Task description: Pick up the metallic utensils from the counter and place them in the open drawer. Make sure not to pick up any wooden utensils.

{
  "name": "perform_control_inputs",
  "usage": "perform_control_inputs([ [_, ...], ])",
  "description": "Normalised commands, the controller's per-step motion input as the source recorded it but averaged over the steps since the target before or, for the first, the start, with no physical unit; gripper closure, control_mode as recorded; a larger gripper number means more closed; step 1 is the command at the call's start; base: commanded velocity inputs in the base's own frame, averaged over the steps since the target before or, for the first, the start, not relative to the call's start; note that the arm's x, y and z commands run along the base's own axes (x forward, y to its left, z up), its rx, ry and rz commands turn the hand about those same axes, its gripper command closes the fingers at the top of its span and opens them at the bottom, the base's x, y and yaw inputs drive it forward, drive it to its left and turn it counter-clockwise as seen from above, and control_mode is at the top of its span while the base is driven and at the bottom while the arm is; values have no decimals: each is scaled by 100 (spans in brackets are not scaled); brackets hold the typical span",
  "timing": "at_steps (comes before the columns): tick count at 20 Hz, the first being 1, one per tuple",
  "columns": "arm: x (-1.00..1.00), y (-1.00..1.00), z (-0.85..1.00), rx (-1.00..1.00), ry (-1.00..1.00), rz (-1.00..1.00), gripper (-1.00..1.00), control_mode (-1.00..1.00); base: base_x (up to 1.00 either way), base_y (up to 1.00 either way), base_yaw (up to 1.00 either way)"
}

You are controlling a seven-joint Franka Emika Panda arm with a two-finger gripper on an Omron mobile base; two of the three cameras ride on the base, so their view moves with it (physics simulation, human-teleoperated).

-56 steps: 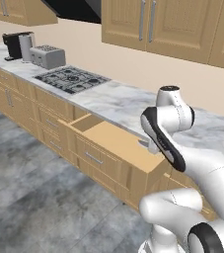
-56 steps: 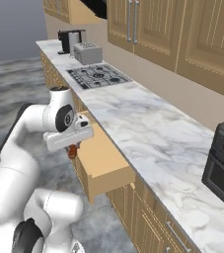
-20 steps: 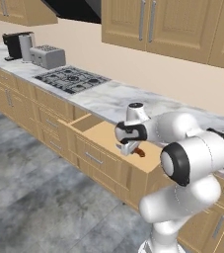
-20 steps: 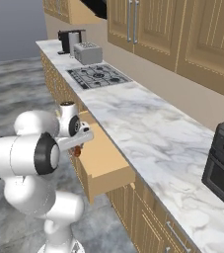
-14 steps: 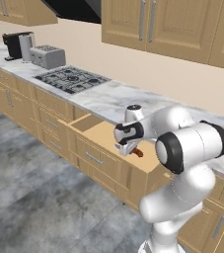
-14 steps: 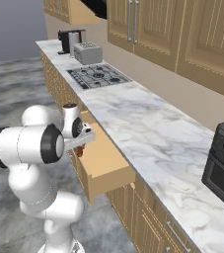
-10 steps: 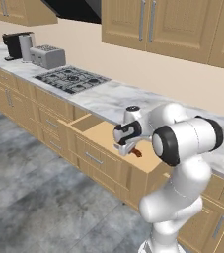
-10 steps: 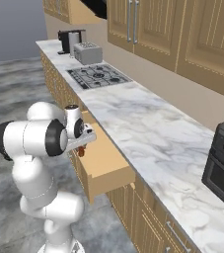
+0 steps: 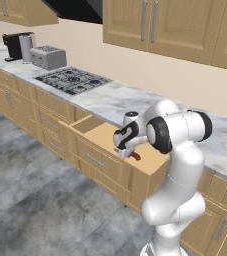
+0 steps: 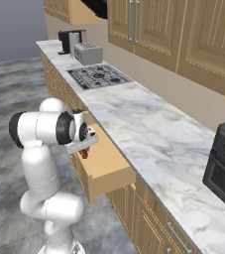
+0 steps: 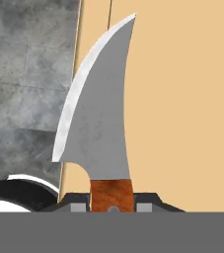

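We are holding the knife (image 11: 96,123) by its handle, jaws clamped on it, over the drawer (image 9: 101,138) near its front edge, ready to drop it in.

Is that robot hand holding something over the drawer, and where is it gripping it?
Yes: the gripper holds the knife by its reddish-brown handle, blade pointing away.

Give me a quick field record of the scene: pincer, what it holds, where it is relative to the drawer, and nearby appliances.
pincer: shut on the knife's reddish-brown handle
knife: silver blade points away from the hand
position: above the open drawer, knife not yet released
drawer contents: bare wood under the blade
countertop: marble, with stove, toaster, coffee machine
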Motion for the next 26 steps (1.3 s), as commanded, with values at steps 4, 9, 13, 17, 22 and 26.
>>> perform_control_inputs([
  [4,31,0,-39,0,0,2,100,-100,0,0,0],
  [9,25,0,-43,0,0,3,100,-100,0,0,0],
  [13,-54,86,-84,-4,-5,6,100,-100,0,0,0],
  [17,-100,100,-51,-6,-5,1,100,-100,0,0,0],
  [22,-100,100,-3,-12,-8,0,100,-100,0,0,0],
  [26,-100,100,0,-13,-7,0,100,-100,0,0,0],
])
